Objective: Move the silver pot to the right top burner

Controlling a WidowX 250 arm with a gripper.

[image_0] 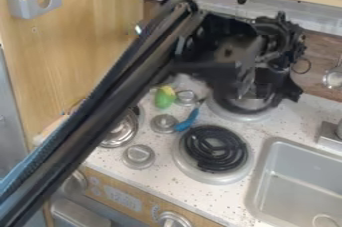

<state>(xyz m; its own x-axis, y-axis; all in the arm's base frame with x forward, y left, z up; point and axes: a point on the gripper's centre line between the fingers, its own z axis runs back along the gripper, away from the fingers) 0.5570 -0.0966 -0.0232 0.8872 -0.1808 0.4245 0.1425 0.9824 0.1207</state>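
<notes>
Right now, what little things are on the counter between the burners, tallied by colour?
Silver: 3 knobs
Green and yellow: 1 small object
Blue: 1 slim object
Total: 5 that I can see; the arm may hide more.

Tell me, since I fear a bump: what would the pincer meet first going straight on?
Probably the silver pot on the top right burner, just below the pincer, though depth is unclear.
</notes>
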